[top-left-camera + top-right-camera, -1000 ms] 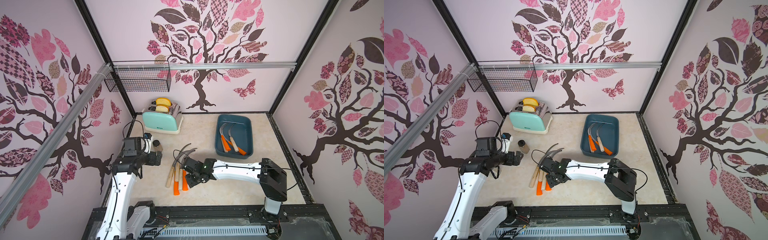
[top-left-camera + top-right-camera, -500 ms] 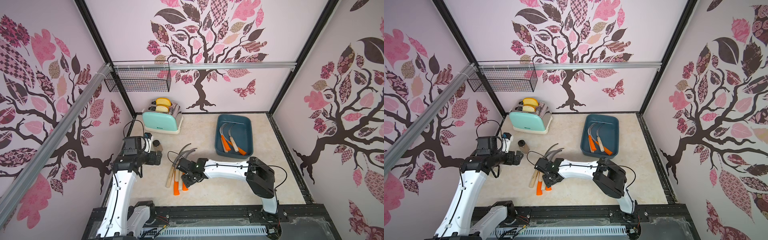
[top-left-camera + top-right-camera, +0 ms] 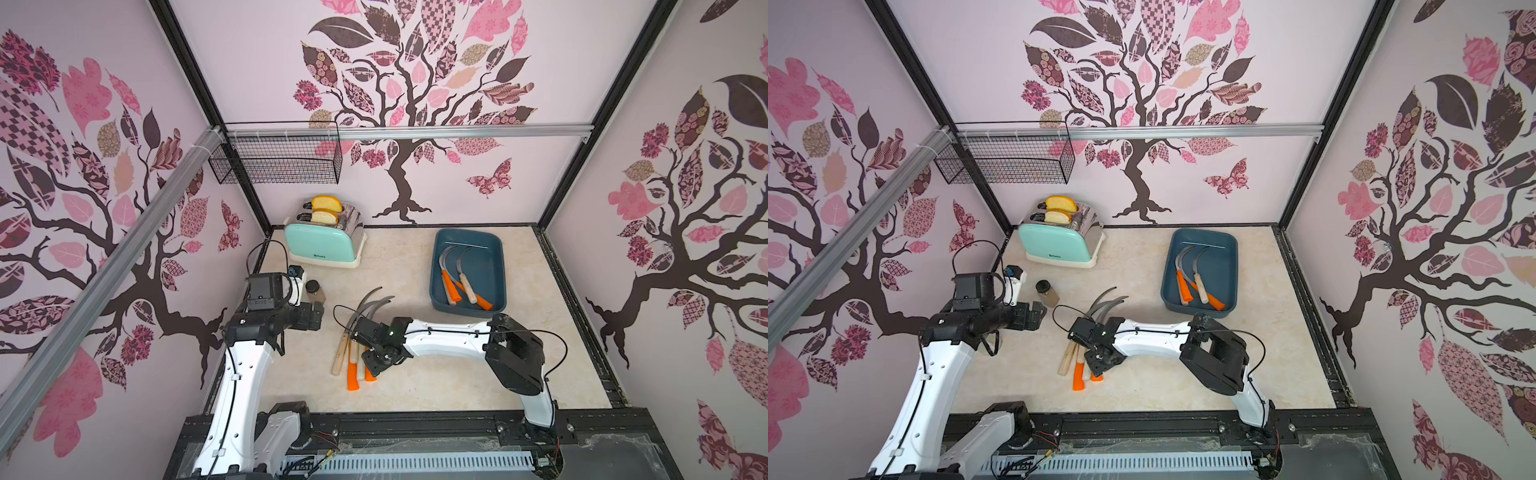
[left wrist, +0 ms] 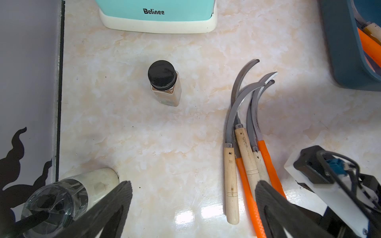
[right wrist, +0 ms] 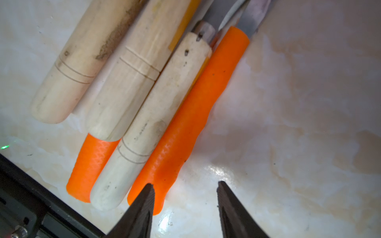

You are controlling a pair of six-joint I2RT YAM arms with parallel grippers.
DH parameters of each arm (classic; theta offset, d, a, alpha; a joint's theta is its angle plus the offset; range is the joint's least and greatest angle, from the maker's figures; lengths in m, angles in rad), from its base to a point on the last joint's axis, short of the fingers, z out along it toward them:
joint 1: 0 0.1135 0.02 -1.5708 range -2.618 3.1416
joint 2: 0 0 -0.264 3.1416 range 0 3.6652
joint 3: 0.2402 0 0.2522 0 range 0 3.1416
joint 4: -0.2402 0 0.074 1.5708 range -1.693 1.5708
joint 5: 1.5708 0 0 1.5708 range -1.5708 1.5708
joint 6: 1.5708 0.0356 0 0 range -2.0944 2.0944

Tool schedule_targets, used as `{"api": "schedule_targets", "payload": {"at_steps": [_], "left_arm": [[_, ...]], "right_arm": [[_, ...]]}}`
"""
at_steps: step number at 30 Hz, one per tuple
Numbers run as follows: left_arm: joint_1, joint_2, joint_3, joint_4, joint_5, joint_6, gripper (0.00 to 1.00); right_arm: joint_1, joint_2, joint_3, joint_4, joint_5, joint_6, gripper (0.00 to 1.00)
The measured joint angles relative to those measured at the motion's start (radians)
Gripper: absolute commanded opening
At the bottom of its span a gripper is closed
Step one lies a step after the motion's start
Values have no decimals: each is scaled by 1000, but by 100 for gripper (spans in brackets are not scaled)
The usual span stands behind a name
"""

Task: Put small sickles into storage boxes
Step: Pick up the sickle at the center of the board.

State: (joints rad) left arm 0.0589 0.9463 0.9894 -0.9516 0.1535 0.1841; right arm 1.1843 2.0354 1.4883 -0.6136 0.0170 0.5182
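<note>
Marble-look tabletop (image 3: 415, 374), tree-decal walls. In both top views the loose small sickles (image 3: 353, 357) lie bundled mid-table, handles toward the robot. Others are already in the storage box (image 3: 492, 266). Over the handle ends sits the right gripper (image 3: 376, 361), nearer than the left gripper (image 3: 314, 316).

Left wrist: jaws wide, empty, bundle (image 4: 245, 156) beside one finger.

Right wrist: jaws part-open, clamping nothing. The outermost orange handle (image 5: 191, 115) ends under one fingertip (image 5: 148, 191). Its long axis slants away, so I judge the gap mostly misses it.

Mint toaster (image 3: 322, 249) holding toast (image 3: 327, 203), black-capped bottle (image 3: 314, 291) nearby, wire basket (image 3: 276, 160) above
</note>
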Motion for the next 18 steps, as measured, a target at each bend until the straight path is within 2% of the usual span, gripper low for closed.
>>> {"api": "schedule_targets", "payload": {"at_steps": [18], "left_arm": [[0,0,0,6,1,0,98]], "right_arm": [[0,29,58,-11,-11,-6,53]]}}
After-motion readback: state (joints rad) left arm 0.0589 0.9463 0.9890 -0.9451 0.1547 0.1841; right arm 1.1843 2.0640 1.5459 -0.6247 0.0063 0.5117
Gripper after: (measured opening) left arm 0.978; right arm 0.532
